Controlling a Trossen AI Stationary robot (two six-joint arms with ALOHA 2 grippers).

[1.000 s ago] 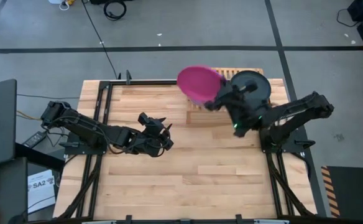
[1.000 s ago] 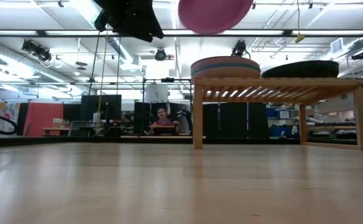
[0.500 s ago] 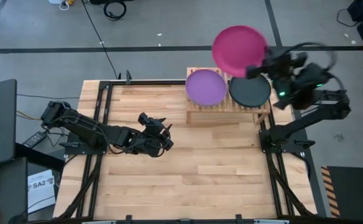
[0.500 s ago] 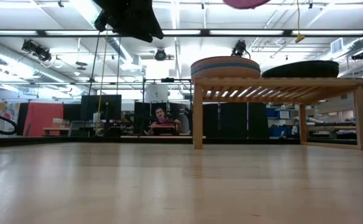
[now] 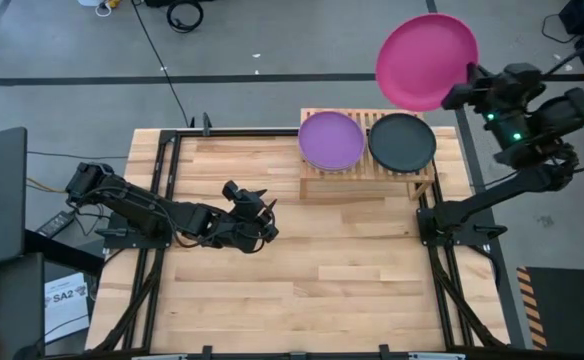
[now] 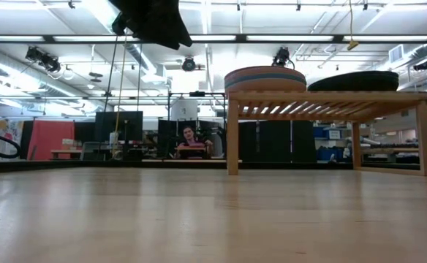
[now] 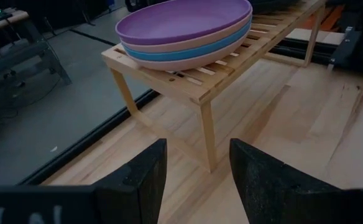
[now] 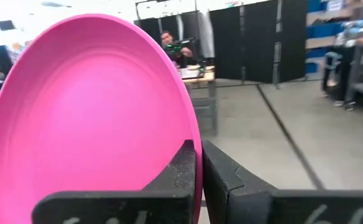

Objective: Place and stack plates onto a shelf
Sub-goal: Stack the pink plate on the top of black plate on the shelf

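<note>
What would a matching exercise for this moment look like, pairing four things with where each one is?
Things:
1. pink plate
2. purple plate
3. black plate
4. left gripper

Places:
A. top of the stack on the shelf's left half
B. on the shelf's right half
C. over the bare tabletop, holding nothing
D. in the air beyond the shelf, clamped by the right gripper

Pairs: 1-D, 2-A, 3-B, 4-C. The shelf stands at the table's far edge.
</note>
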